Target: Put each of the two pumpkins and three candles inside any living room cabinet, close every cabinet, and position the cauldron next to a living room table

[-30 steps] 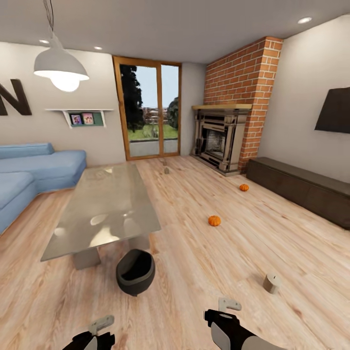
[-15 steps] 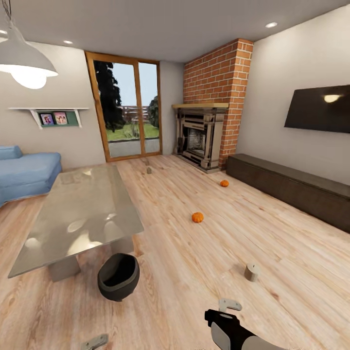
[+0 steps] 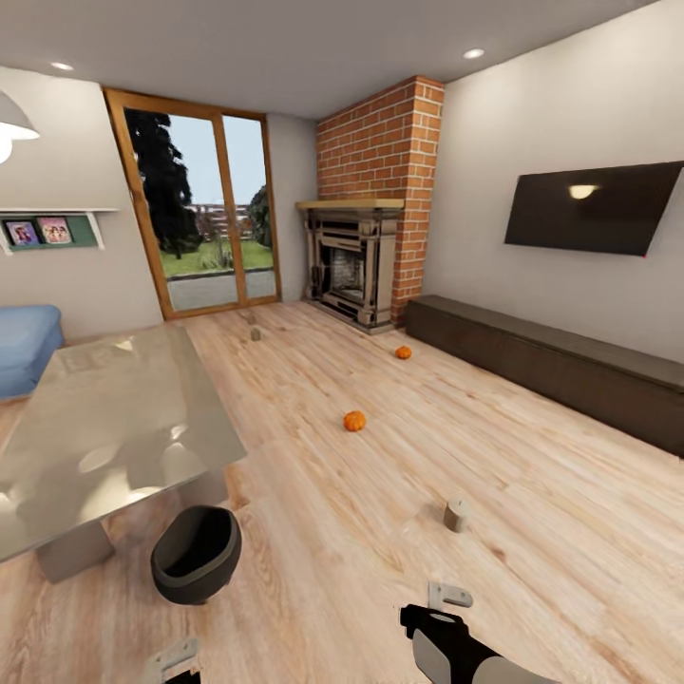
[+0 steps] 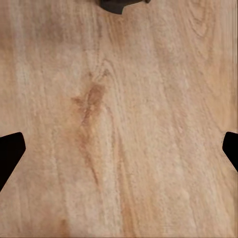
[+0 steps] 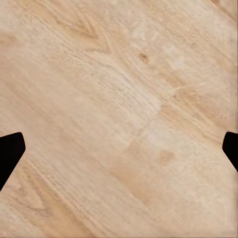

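The wooden floor (image 3: 532, 494) carries all the loose things. One pumpkin (image 3: 354, 421) sits near the middle of the room, and the second pumpkin (image 3: 404, 352) lies farther off, close to the near corner of the brick fireplace (image 3: 356, 261) and just in front of the far end of the cabinet (image 3: 560, 366). The cabinet runs along the right wall under a dark wall screen (image 3: 594, 206), all its fronts flush and shut. One candle (image 3: 456, 516) stands on the floor at near right, well apart from both pumpkins; another candle (image 3: 255, 333) stands far off beyond the counter (image 3: 95, 427), toward the glass door (image 3: 204, 223). A third is too small to make out with certainty. The black cauldron (image 3: 195, 554) rests on the floor touching or just beside the near right corner of the glossy grey counter, its mouth tilted toward the camera.

The left hand (image 4: 119, 148) hangs over bare floorboards with its fingertips (image 4: 10, 151) spread wide and nothing between them. The right hand (image 5: 119, 148) is likewise spread wide over bare boards, empty
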Tool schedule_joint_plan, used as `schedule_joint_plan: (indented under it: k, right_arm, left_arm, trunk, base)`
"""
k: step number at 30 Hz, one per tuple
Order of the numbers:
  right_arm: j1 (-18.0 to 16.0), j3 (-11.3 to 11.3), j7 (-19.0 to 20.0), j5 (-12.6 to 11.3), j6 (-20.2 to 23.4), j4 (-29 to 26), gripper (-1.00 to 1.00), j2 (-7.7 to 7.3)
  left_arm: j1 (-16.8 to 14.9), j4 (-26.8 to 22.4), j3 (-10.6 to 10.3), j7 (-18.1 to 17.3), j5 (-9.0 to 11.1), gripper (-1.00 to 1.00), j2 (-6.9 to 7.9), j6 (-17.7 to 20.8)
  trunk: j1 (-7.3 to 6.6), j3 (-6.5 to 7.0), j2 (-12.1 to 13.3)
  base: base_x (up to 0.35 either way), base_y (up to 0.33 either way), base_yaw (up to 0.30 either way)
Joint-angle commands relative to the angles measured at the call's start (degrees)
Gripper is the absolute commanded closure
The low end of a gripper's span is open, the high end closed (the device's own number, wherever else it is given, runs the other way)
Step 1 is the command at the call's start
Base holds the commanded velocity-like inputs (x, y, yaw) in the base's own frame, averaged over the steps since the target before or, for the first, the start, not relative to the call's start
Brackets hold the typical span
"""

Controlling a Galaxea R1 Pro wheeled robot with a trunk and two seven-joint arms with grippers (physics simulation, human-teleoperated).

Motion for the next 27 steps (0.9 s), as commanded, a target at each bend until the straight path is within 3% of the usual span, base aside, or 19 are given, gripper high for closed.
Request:
schedule_joint_plan:
  k: [1, 4, 8, 11, 23, 27]
  right_arm:
    - [-0.04, 0.48, -0.27, -0.43, 0.1, -0.04, -1.0, 0.02]
    - [-0.04, 0.48, -0.22, -0.89, 0.1, -0.04, -1.0, 0.04]
    - [-0.04, 0.54, 0.16, -5.57, -0.97, 0.85, -1.0, 0.02]
    - [-0.04, 0.56, 0.32, -6.87, -1.79, 1.73, -1.0, 0.04]
    - [-0.04, 0.57, 0.23, -7.46, -2.09, 2.11, -1.0, 0.03]
    - [-0.04, 0.57, 0.2, -7.46, -2.16, 2.15, -1.0, -0.01]
  left_arm:
    - [-0.02, 0.03, -0.1, 0.02, 0.62, -1.0, 0.07, -0.27]
    - [-0.02, 0.02, -0.14, -0.05, 0.69, -1.0, 0.22, -0.39]
    - [-0.02, 0.04, -0.3, -0.07, 0.59, -1.0, 0.25, -0.59]
    - [-0.01, 0.26, -0.37, -0.07, 0.44, -1.0, 0.15, -1.88]
    - [0.06, 0.69, -0.47, -0.07, -0.09, -1.0, -0.25, -4.14]
    - [0.06, 0.72, -0.48, -0.07, -0.15, -1.0, -0.31, -4.2]
  trunk:
    - [-0.01, -0.08, -0.03]
    - [-0.01, -0.16, -0.03]
    - [-0.01, -0.26, -0.03]
    - [-0.01, -0.33, -0.03]
    - [-0.01, -0.92, -0.03]
    - [-0.89, -0.54, 1.58]
  base:
    - [0.0, 0.0, -0.26]
    - [0.0, 0.0, -0.26]
    - [0.0, 0.0, -0.26]
    - [0.0, 0.0, -0.26]
    - [0.0, 0.0, -0.222]
    - [0.0, 0.0, -0.153]
